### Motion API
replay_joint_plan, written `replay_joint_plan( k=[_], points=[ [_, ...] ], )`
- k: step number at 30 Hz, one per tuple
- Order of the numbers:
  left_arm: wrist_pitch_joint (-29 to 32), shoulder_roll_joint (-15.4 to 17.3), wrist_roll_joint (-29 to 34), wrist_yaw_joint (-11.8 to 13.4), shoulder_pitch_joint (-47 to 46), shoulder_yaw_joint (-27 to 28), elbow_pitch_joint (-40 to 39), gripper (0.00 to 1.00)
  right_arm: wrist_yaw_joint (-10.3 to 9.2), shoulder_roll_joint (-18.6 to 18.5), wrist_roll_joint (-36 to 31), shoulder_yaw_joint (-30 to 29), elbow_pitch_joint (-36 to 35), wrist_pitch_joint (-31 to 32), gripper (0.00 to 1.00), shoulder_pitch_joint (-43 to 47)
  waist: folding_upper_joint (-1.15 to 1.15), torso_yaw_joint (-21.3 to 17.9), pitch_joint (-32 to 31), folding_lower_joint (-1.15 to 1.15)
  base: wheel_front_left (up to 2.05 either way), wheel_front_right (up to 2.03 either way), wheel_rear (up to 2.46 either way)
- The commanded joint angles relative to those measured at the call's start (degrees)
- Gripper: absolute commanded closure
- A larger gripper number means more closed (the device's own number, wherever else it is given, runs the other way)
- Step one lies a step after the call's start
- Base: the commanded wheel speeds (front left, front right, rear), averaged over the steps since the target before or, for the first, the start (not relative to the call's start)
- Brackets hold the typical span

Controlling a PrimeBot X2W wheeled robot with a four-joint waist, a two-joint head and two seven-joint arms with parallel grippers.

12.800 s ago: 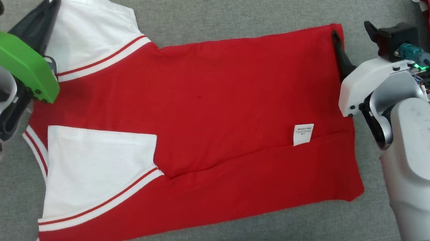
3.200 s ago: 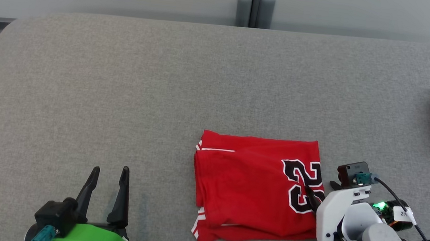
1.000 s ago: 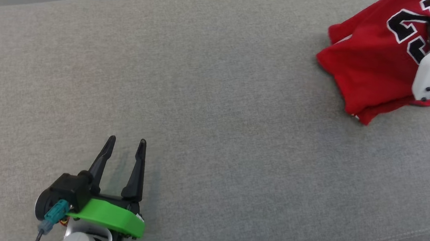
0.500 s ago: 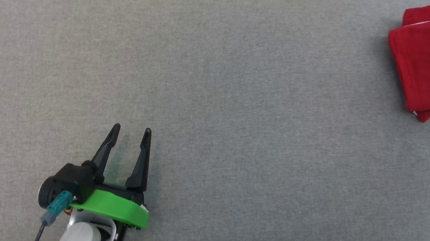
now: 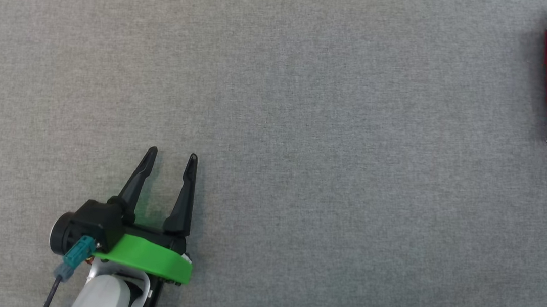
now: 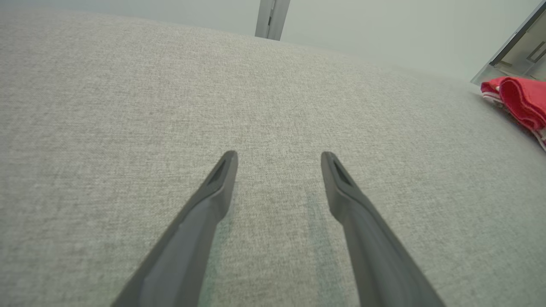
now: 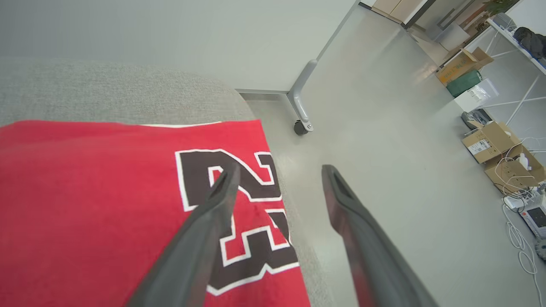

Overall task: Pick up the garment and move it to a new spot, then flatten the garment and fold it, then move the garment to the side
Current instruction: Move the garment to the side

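Black-fingered left gripper (image 5: 172, 153), green collar (image 5: 150, 261), teal plug (image 5: 76, 253).

One left tool (image 5: 172, 154), one right tool (image 7: 279, 169). One garment (image 7: 106, 204) showing, maybe more stacked beneath. One table (image 5: 307, 126).

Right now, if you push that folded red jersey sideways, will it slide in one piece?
Probably not: the folded red jersey with the black number is soft cloth in loose layers, so a push would likely bunch the top layer. The woven grey table cover looks grippy, adding drag. Lifted by one edge, it would likely unfold.
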Motion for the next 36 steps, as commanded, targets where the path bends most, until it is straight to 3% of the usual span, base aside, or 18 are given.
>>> replay_joint_plan(
  k=[1,8,23,36],
  points=[
    [-0.01,0.31,0.13,-0.13,-1.11,0.00,0.02,0.00,-0.10,0.41,-0.88,-0.93,0.50,-0.50,0.00,1.03,0.00,-0.02,-0.04,0.00,0.00,0.00,0.00],
    [0.00,0.72,0.44,-0.13,-0.58,0.49,0.06,0.00,-0.10,5.08,-3.90,-2.74,-1.76,-2.51,0.00,1.72,0.00,-1.46,-1.05,0.00,0.00,0.00,0.00],
    [0.00,2.06,0.82,0.03,-3.23,5.14,1.69,0.00,-0.10,12.14,1.63,11.74,-3.49,-14.19,0.00,1.00,0.00,-1.17,-9.33,0.00,0.00,0.00,0.00],
    [0.00,0.31,0.09,0.50,1.20,11.77,5.52,0.00,-0.10,21.30,5.72,15.56,-0.60,-25.10,0.00,8.88,0.00,0.64,-18.70,0.00,0.00,0.00,0.00]
  ],
)
